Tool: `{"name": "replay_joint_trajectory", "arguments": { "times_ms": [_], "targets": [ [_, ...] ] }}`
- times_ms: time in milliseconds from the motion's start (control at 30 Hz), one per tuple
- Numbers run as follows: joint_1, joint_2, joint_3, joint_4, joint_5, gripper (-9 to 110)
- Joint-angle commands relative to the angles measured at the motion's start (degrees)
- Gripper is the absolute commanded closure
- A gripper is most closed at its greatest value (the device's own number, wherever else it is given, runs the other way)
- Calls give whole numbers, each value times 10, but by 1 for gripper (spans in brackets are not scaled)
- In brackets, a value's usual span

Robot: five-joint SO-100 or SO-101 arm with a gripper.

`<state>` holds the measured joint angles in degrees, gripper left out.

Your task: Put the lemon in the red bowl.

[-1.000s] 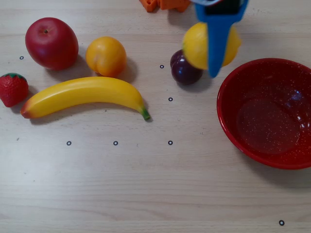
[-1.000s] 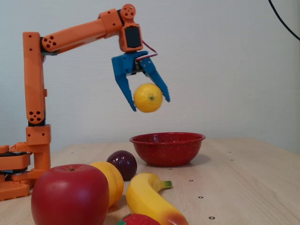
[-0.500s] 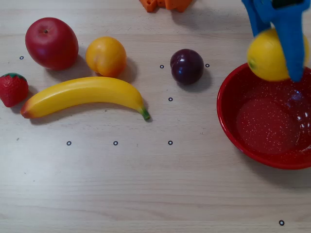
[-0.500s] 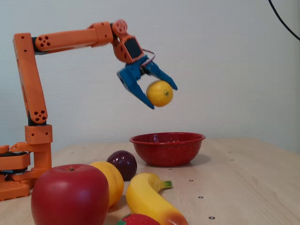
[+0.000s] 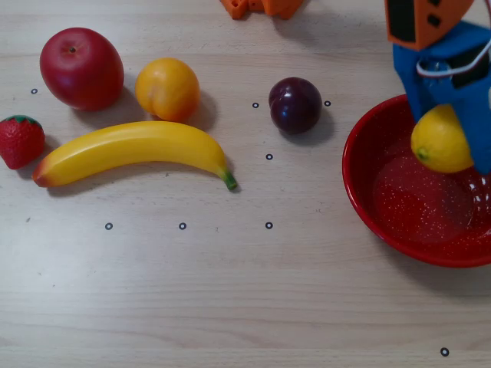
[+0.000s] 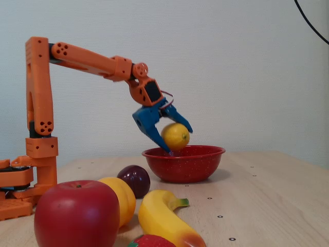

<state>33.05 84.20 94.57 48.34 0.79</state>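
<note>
Lemon [image 6: 175, 136] clamped betw. blue end effector [image 6: 176, 138] fingers, held in air just above red bowl [image 6: 184, 163] rim; in overhead view it sits over bowl's upper inside. Banana [image 5: 130, 150], apple [image 5: 81, 67], plum [image 5: 294, 105] lie well apart on bench [image 5: 230, 291].

Your pale wood-grain tabletop [image 5: 230, 291] carries small black ring marks. Seen from overhead, a red apple [image 5: 81, 67] and strawberry [image 5: 20, 140] sit at the left, an orange-tinted fruit [image 5: 167, 89] just above the banana [image 5: 134, 150], a dark plum [image 5: 294, 105] toward the middle, and the red bowl [image 5: 364, 192] at the right edge.
</note>
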Motion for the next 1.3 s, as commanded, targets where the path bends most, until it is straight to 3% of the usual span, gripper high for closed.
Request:
{"name": "replay_joint_trajectory", "arguments": {
  "times_ms": [0,67,200,367,533,900,1267],
  "targets": [
    [13,11,-39,-22,15,101],
    [11,-8,-46,-22,11,93],
    [5,-33,-57,-19,6,65],
    [3,-34,-87,15,-6,56],
    [-8,-14,-152,72,-31,63],
    [-69,113,-205,202,-47,101],
    [-170,327,-21,233,-19,101]
  ]
}}
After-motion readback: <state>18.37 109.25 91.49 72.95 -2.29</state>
